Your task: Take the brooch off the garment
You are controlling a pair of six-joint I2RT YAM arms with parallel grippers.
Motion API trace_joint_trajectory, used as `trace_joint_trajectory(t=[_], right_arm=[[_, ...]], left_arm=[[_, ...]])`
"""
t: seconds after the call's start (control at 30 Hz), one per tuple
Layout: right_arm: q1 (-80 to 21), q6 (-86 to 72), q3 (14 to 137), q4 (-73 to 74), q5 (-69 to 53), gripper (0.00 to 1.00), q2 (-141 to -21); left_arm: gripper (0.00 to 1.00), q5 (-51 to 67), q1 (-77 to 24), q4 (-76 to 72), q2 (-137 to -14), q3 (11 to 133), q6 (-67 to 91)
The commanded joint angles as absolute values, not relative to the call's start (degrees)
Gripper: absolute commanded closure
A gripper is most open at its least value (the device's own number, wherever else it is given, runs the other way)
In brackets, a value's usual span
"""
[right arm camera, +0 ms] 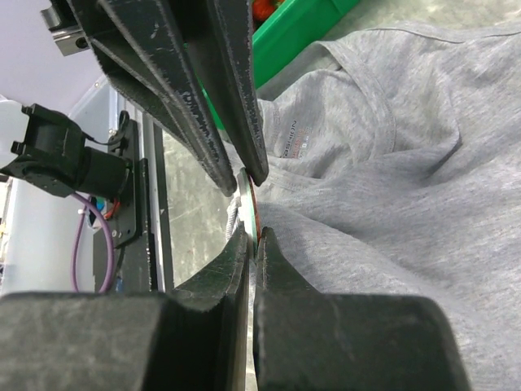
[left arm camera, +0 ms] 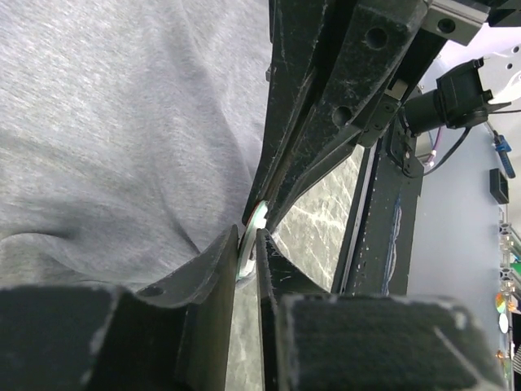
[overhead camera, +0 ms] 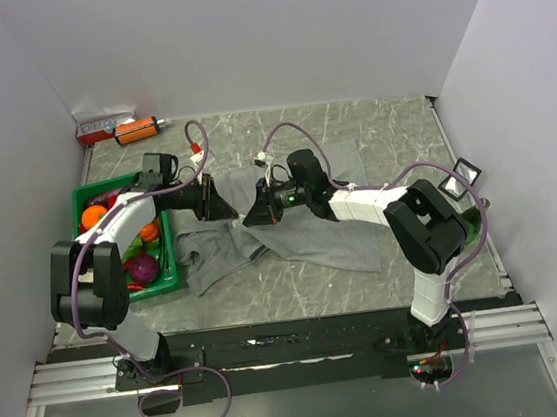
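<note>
— Between the arms, on the garment (overhead camera: 333,247), right jaws pinch the brooch (right arm camera: 249,213); left jaws sit narrow round it, grip unclear.
— Pulling now could drag cloth or drop it.

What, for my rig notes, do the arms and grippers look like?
Both the left arm and right arm have white link shells between chunky black joints, with purple cables looping off them. The left gripper and right gripper are black, with two tapered, scuffed fingers each.
</note>
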State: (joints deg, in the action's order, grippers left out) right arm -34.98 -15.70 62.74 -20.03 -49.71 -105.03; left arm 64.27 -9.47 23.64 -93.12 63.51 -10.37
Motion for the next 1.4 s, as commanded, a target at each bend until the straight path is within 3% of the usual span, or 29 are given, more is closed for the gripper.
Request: trace_joint_trajectory(t=[0.0, 0.13, 0.4, 0.53, 0.8, 1.37], right_arm=[[-34.5, -16.1, 65.0, -22.1, -50.7, 1.00, -104.5], [-34.5, -16.7, 65.1, -22.6, -51.9, 1.00, -104.6], [-34.5, -15.6, 66.4, -20.7, -53.0, 1.00, -105.7], [-34.2, -12.8, 68.7, -16.1, -53.9, 0.76, -105.4], [-33.6, -10.5, 73.4, -8.6, -60.4, 0.55, -105.7], [-35.5, -7.2, 76.0, -2.2, -57.0, 0.53, -109.1]], left_arm=[[0.79, 67.7, -9.7, 25.9, -94.0, 65.9, -13.0], [0.76, 67.1, -10.1, 25.7, -93.8, 65.4, -13.4], [0.98, 67.8, -10.4, 27.3, -94.7, 66.0, -14.4], [0.99, 66.1, -10.6, 26.7, -94.3, 65.8, -12.8], [0.99, 56.3, -12.9, 26.0, -91.8, 66.3, -11.7], [0.99, 55.6, -13.2, 27.2, -89.6, 66.1, -10.0]])
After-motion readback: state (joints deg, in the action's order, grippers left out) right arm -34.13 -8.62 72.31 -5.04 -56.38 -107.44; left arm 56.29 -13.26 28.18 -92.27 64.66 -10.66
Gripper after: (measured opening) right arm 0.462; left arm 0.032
